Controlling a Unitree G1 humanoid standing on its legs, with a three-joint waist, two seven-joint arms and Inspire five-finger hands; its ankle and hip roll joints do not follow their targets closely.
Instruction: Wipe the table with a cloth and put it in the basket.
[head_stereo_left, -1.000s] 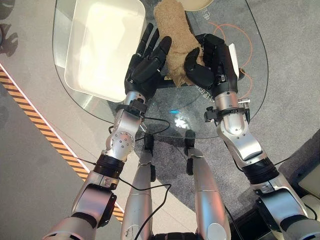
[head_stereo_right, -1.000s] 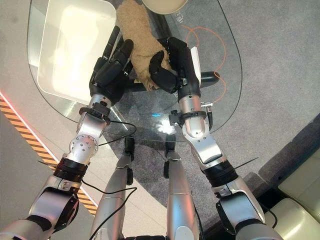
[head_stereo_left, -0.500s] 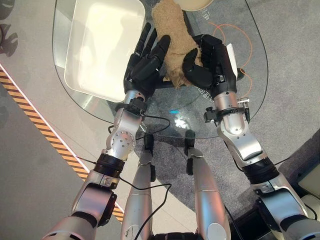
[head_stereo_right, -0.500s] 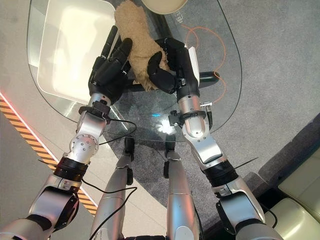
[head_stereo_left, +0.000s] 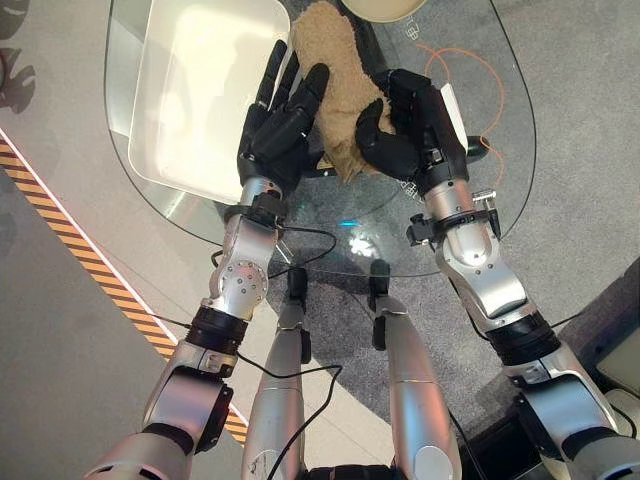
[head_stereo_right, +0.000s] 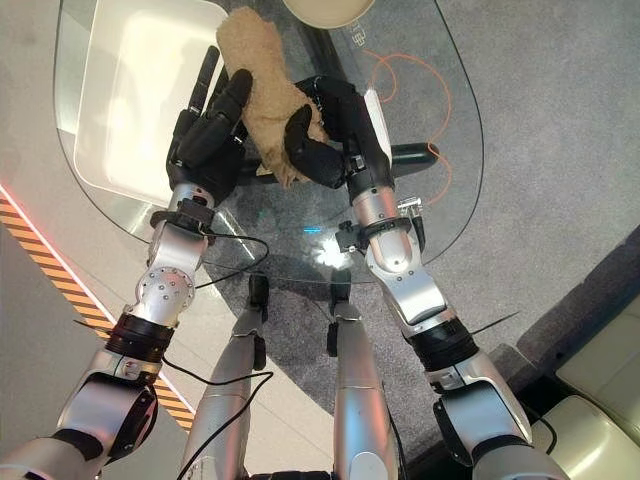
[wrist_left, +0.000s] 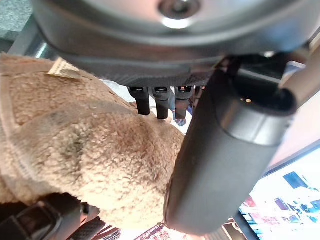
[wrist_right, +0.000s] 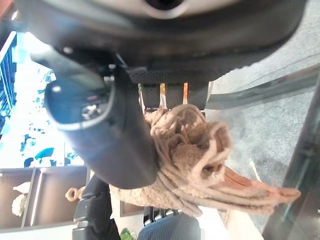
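Both robot hands over the glass worktop (head_stereo_left: 480, 150). Right robot hand (head_stereo_left: 405, 125) curled tight on the tan cloth (head_stereo_left: 335, 70), bunched in its grip. Left robot hand (head_stereo_left: 280, 115) fingers straight, flat against the cloth's left side. White basket (head_stereo_left: 200, 90) just left.

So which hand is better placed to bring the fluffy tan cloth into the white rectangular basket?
The right hand: its fingers and thumb already pinch the fluffy tan cloth. The left hand is open beside the cloth, though nearer the white rectangular basket.
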